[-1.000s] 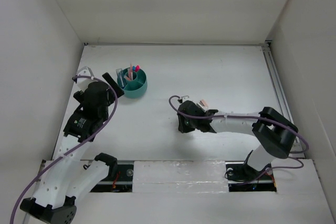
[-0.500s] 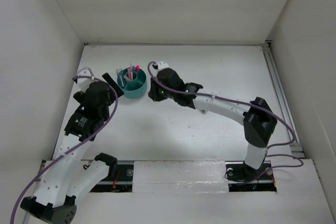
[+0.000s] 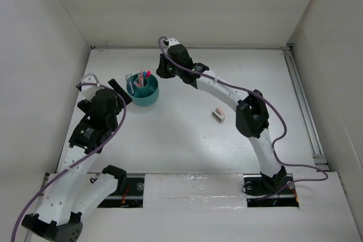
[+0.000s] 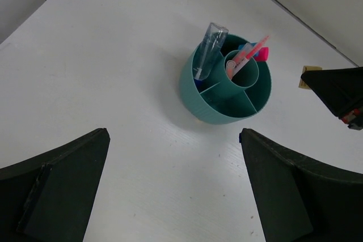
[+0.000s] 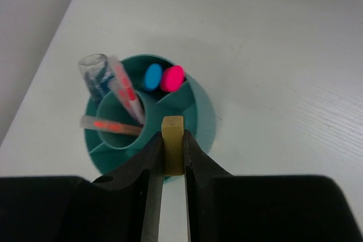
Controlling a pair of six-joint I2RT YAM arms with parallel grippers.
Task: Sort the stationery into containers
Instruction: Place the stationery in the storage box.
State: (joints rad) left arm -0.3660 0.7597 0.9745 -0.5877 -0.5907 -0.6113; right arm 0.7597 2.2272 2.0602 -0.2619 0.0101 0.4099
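I had the right end effector [image 5: 173, 140] pinched nearly closed on a tan eraser [image 5: 173, 131], low centre of its view, poised for a drop into the cup [image 5: 201, 114] just beyond. The left end effector [image 4: 176, 188] hung wide open and empty, clear of the cup.

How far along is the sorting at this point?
Done: several pens already stand in the teal organiser. In hand: the right gripper pinches a tan block close to the organiser, not yet dropped in. Left: one small item lies on the table. The left gripper is open and empty.
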